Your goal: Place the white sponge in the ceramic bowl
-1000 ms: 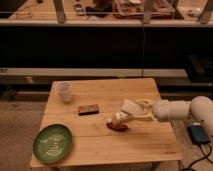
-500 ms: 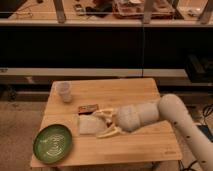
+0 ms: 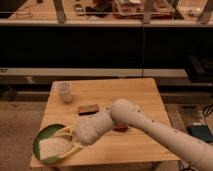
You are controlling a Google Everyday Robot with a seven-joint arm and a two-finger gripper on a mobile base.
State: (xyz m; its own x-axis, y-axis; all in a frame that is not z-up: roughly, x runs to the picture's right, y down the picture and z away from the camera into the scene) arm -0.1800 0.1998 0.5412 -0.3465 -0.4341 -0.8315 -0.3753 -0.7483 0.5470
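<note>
The white sponge [image 3: 51, 148] is a flat cream block held above the green ceramic bowl [image 3: 41, 136], which sits at the table's front left corner. My gripper [image 3: 64, 141] is over the right side of the bowl, right at the sponge's right edge. The white arm reaches to it from the lower right across the table. The gripper still grips the sponge.
The bowl stands on a wooden table [image 3: 135, 95]. A small translucent cup [image 3: 64, 91] stands at its back left. A dark brown block [image 3: 88, 108] lies mid-table. A reddish object [image 3: 120, 128] peeks from under the arm. Dark shelving runs behind.
The gripper has carried the sponge left from mid-table to over the green bowl. The sponge now is held above the bowl. The arm is stretched further left.
</note>
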